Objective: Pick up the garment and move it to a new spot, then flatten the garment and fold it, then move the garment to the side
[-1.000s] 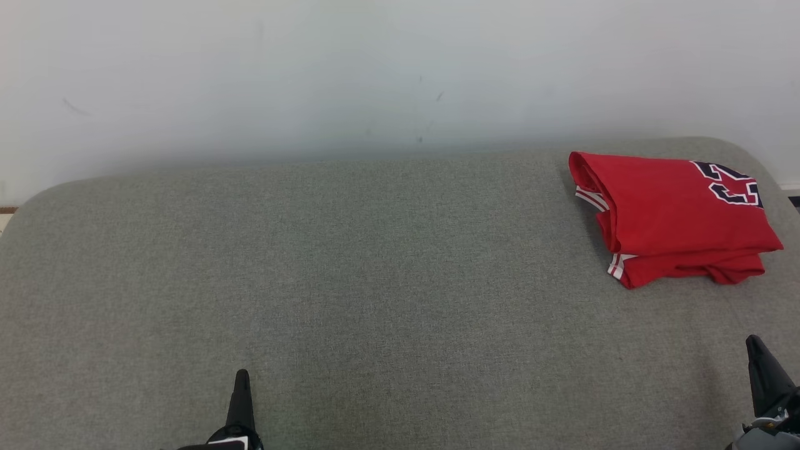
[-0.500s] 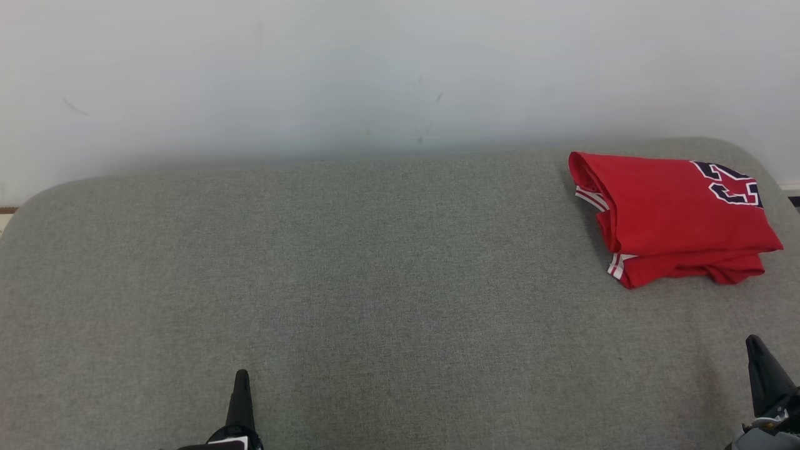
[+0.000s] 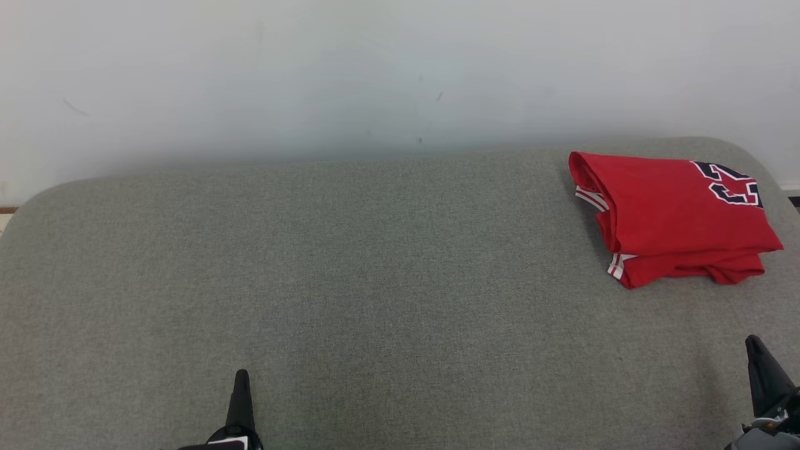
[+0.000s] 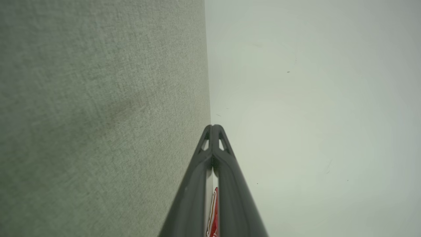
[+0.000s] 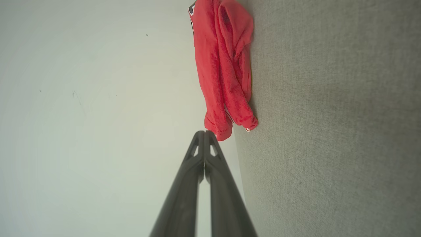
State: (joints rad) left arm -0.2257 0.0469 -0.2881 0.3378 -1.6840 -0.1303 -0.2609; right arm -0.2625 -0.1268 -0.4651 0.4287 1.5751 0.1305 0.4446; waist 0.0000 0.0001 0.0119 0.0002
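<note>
Red garment (image 3: pixel 672 219) lay folded far right on the bench (image 3: pixel 375 281); left claw (image 3: pixel 240 377) and right claw (image 3: pixel 754 344) sat closed, empty; task seemingly done.

Premises: a bare indoor room, apparently a test or laboratory set-up; the exact kind cannot be determined. Evidence: a grey woven fabric surface (image 3: pixel 400 281) with rounded far corners extends beneath and ahead of the fingers of the left gripper (image 3: pixel 240 376) and the right gripper (image 3: pixel 753 344). Beyond the fingertips, at its far edge, stands a plain white wall (image 3: pixel 400 62) bearing small dark scuff marks (image 3: pixel 439 96). A pale skirting strip (image 3: pixel 790 186) runs far ahead and to the right of the right gripper's fingers.
</note>
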